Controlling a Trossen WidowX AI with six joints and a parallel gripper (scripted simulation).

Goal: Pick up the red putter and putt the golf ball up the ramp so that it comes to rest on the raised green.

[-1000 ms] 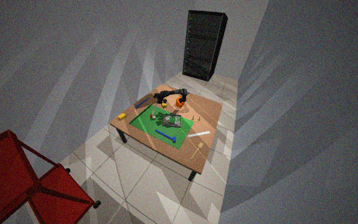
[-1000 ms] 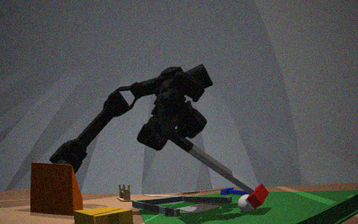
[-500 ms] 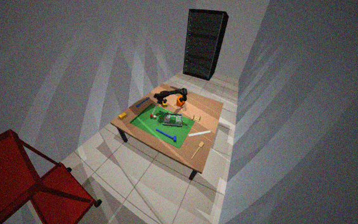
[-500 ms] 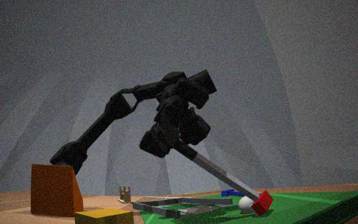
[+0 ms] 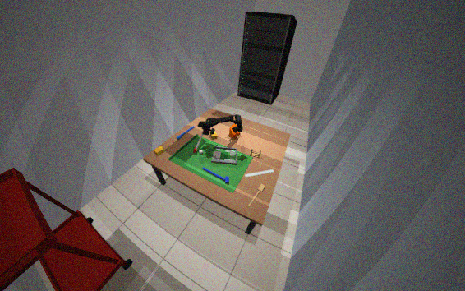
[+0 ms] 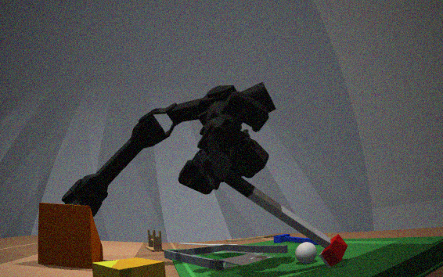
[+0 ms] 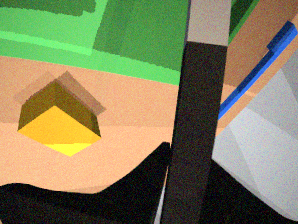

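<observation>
My gripper (image 5: 205, 131) (image 6: 226, 178) (image 7: 179, 150) is shut on the dark grip of the red putter (image 6: 281, 211) (image 7: 200, 100). The shaft slants down to its red head (image 5: 195, 150) (image 6: 333, 251), low over the green mat (image 5: 188, 153) (image 6: 371, 254). The white golf ball (image 5: 200, 152) (image 6: 306, 252) rests on the mat close beside the head, on the ramp side, with a narrow gap in the exterior view. The grey ramp (image 5: 217, 154) with its dark side rails (image 6: 192, 260) stands beyond the ball. The raised green's surface is hard to make out. The wrist view hides head and ball.
A yellow block (image 5: 214, 135) (image 6: 128, 267) (image 7: 55, 120) and an orange block (image 5: 233, 131) (image 6: 66, 235) stand near the arm. A blue putter (image 5: 216, 175) lies on the mat. A blue stick (image 5: 185, 132) (image 7: 255, 75), white bar (image 5: 259, 173), wooden mallet (image 5: 261, 187) and small rack (image 5: 255, 154) (image 6: 154, 240) lie around.
</observation>
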